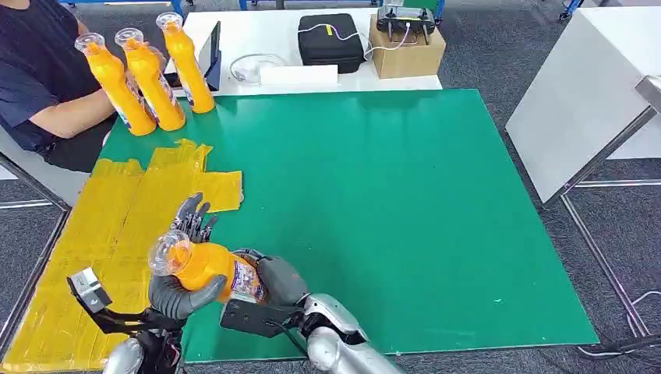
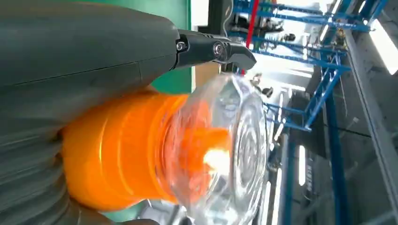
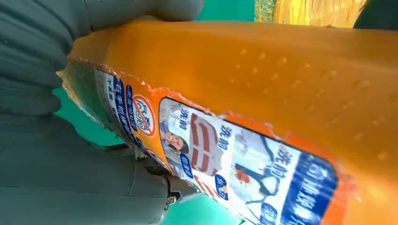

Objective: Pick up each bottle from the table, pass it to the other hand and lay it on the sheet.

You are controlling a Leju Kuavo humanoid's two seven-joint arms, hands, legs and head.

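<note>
both hands on one orange bottle, low over the table's near edge

left hand (image 1: 181, 290) and right hand (image 1: 274, 282) meet at about 7 o'clock of the green table (image 1: 374, 202). between them lies an orange bottle (image 1: 204, 266), tipped on its side, its clear cap (image 1: 165, 251) pointing toward 9 o'clock and slightly up. the left hand's grey thumb is wrapped under the neck end, dark fingers (image 1: 195, 218) raised behind it at 12 o'clock, so that hand is open, only cradling the bottle. the right hand clasps the labelled base end; in the right wrist view its grey fingers (image 3: 141, 9) curl over the orange body just beside the printed label (image 3: 225, 164). in the left wrist view the cap (image 2: 234, 150) bulges close to the lens, a dark fingertip (image 2: 220, 49) reaching past it.

yellow sheet (image 1: 117, 226) lies crumpled along the table's 9 o'clock side, just beside the held bottle. at 11 o'clock three more orange bottles (image 1: 152, 78) stand upright in a tight row, near a seated person's forearm (image 1: 70, 113). beyond the green surface, at 12 o'clock, a white table (image 1: 242, 35) carries a black case (image 1: 331, 40) and a cardboard box (image 1: 407, 54).
</note>
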